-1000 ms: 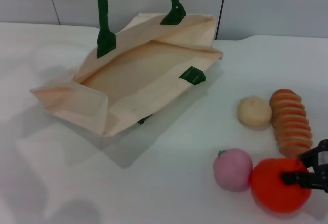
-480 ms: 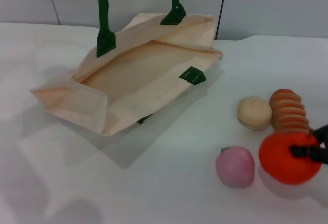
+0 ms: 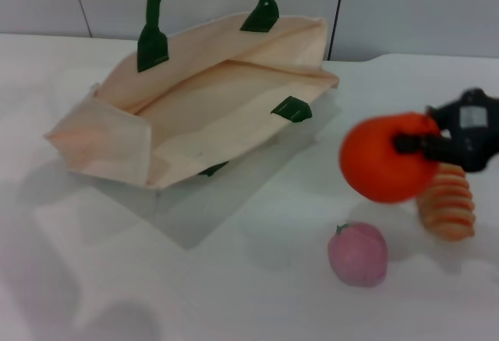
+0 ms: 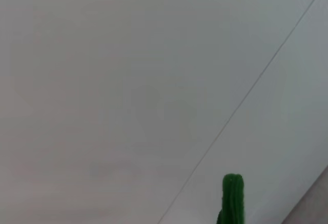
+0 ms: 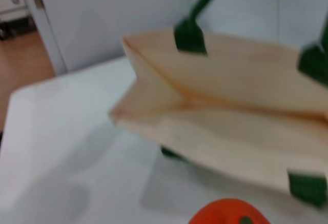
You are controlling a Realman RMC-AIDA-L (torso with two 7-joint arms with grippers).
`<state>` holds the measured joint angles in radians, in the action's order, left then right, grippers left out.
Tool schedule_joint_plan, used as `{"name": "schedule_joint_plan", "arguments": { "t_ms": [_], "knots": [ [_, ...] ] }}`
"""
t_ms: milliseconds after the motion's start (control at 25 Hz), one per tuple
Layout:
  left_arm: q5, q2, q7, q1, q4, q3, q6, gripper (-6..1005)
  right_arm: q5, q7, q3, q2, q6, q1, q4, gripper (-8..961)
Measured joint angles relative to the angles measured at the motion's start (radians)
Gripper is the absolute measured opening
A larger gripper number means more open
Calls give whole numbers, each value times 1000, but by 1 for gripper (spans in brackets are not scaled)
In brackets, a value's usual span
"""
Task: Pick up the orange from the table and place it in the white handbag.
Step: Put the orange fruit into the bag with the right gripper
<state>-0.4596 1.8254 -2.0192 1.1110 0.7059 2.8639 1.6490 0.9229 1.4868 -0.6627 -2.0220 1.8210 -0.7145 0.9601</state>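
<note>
The orange (image 3: 386, 158) hangs in the air above the table (image 3: 234, 278), with my right gripper (image 3: 417, 144) shut on its right side. In the right wrist view the orange (image 5: 230, 214) shows at the picture's edge, with the white handbag (image 5: 246, 106) ahead of it. The white handbag (image 3: 210, 99) lies to the left of the orange with its mouth open toward me. Its green handles (image 3: 152, 13) rise straight up out of the head view. One green handle (image 4: 231, 198) shows in the left wrist view against a grey wall. My left gripper is out of sight.
A pink round fruit (image 3: 357, 253) sits on the table just below the lifted orange. A ridged orange-and-cream loaf (image 3: 446, 200) lies under the right gripper. A grey wall (image 3: 405, 5) runs behind the table.
The orange has left the table and risen up and leftward toward the bag in my right gripper. The bag's near side and handles have been pulled higher, widening its mouth.
</note>
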Motion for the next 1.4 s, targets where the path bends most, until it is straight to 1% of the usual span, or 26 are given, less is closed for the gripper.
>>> {"name": "schedule_joint_plan", "arguments": {
  "t_ms": [40,240,320,360,560,640,880,1160,1400],
  "knots": [
    [-1,0,-1,4,0,0,0,21,0,0,0,0,0,0,0,94],
    [-1,0,-2,15,-2,0,0,21,26,28,-14,-1,-43,-96,-112,91],
    [-1,0,-3,21,-2,0,2,21,31,50,-19,-2,-67,-138,-180,89],
    [-1,0,-3,25,-4,0,2,21,33,66,-31,-2,-99,-172,-229,88],
    [-2,0,-2,30,-19,0,1,21,35,89,-53,-2,-172,-242,-318,86],
    [-2,-1,0,33,-28,0,0,21,45,94,-53,-2,-200,-258,-338,87],
    [-2,-2,1,46,-31,0,0,21,117,104,-66,-3,-271,-278,-370,88],
    [-2,-3,0,56,-31,0,0,21,140,132,-74,-3,-423,-332,-473,82],
    [-2,-3,-3,74,-30,0,0,21,143,153,-74,-8,-559,-375,-557,78]
  ]
}}
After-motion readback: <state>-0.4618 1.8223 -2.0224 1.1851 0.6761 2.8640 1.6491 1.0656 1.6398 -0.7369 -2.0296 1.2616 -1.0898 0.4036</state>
